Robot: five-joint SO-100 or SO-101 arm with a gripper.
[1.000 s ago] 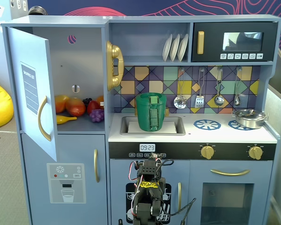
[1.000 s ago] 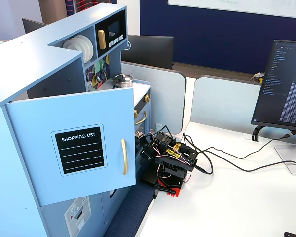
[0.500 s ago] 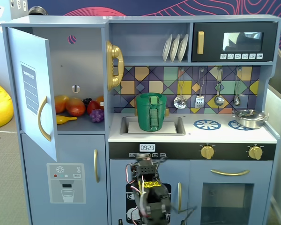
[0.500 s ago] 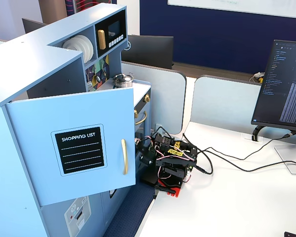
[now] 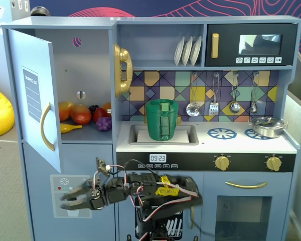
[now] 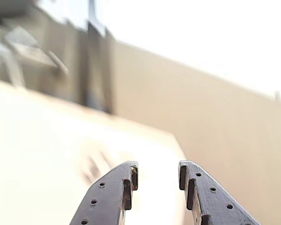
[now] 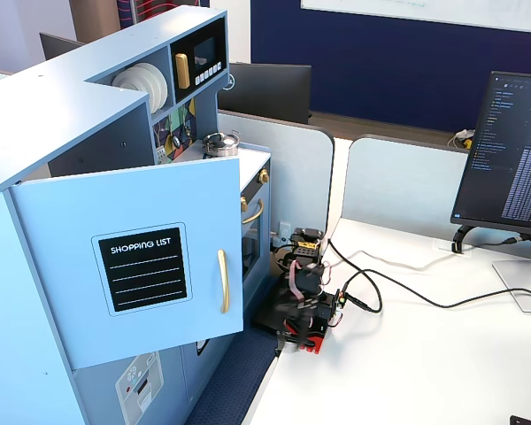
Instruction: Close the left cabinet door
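The left cabinet door (image 5: 36, 60) is light blue and stands wide open, swung out to the left in a fixed view. It carries a "SHOPPING LIST" patch (image 7: 142, 269) and a curved gold handle (image 5: 46, 128), also seen from the side (image 7: 222, 281). My gripper (image 5: 63, 201) is open and empty. It is low, below the open door's bottom edge, in front of the lower door with the ice-dispenser picture (image 5: 57, 182). In the wrist view the gripper (image 6: 158, 171) has its jaws apart before a blurred pale surface.
The open cabinet holds toy fruit (image 5: 83, 114). A gold phone (image 5: 122, 70) hangs on the cabinet's right post. A green pot (image 5: 161, 119) sits in the sink. The arm's base (image 7: 303, 305) stands on the white desk; a monitor (image 7: 513, 150) is at right.
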